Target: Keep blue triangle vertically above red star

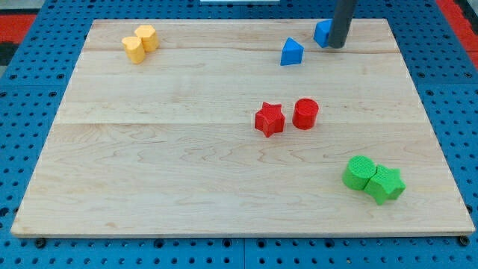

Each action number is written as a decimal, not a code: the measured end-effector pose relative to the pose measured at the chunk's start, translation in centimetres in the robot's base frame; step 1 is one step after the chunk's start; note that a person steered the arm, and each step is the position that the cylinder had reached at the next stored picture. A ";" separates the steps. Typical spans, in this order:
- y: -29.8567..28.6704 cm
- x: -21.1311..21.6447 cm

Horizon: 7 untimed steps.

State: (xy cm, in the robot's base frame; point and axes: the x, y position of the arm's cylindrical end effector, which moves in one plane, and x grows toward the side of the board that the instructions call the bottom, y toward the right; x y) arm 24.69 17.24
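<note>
blue triangle (pixel 292 52) – small wedge, up-right of red star (pixel 269 119); tool absent, my tip (pixel 336 46) nearby.

The desk (pixel 187 164) is carrying yellow blocks (pixel 140 43) near its top-left corner, blue blocks (pixel 292 52) by its top edge, red blocks (pixel 269 119) mid-desk, and green blocks (pixel 373 179) toward its bottom-right corner.

No readable text, labels, brands, numbers or signs anywhere: wooden board (pixel 187 149) plain, blocks unmarked, dark rod unmarked, blue pegboard surround (pixel 30 60) just holes
</note>
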 end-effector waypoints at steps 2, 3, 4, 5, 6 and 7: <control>-9.4 4.7; -10.4 5.3; -12.4 7.9; -16.7 8.3; -16.8 7.7; -14.1 6.9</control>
State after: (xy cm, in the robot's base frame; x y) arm 31.60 3.14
